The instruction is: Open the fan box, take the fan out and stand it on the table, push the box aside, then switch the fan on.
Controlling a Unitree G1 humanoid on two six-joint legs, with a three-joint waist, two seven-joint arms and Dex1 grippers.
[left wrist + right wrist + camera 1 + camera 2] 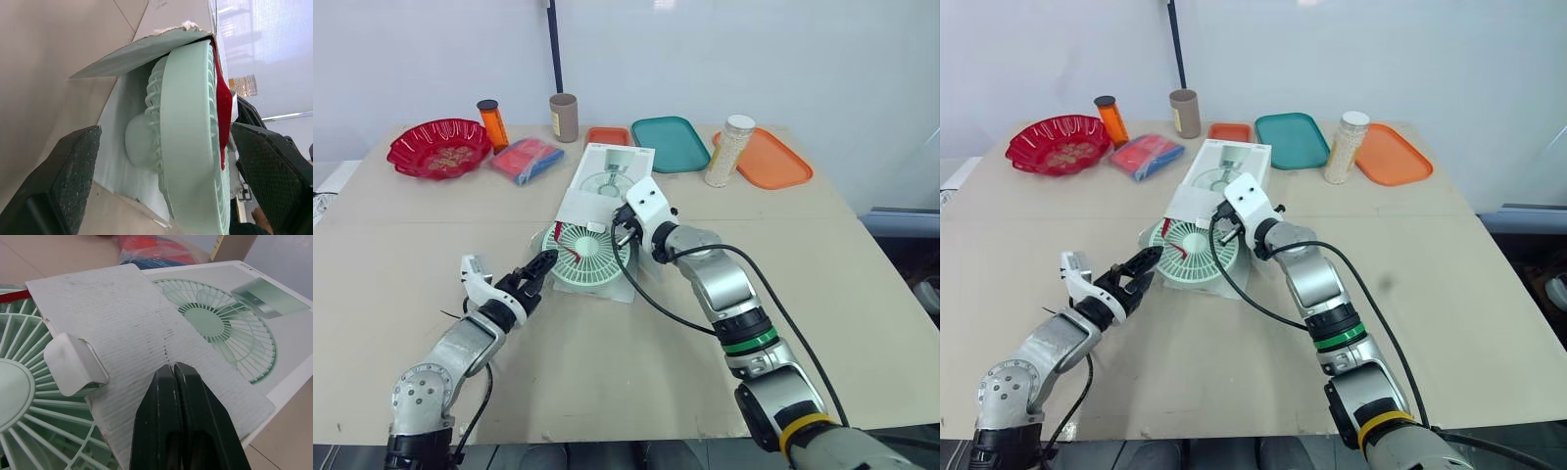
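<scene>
The white fan box (pixel 612 176) lies flat at mid-table, its near flap (pixel 146 333) folded open. The mint-green fan (pixel 585 257) lies face up, half out of the box's near end, with a red strip (pixel 222 105) across its front grille. My left gripper (pixel 540 266) is open at the fan's left edge; in the left wrist view its fingers (pixel 73 166) stand on either side of the fan's (pixel 190 137) rim without touching it. My right gripper (pixel 172 368) is shut, its tips resting on top of the open flap, just beyond the fan.
At the back stand a red bowl (pixel 440 147), an orange bottle (pixel 492 124), a brown tube (pixel 564 117), a blue-and-red packet (pixel 526 159), a small orange tray (pixel 607 135), a teal tray (pixel 669 143), a jar of white grains (pixel 729 151) and an orange tray (pixel 771 159).
</scene>
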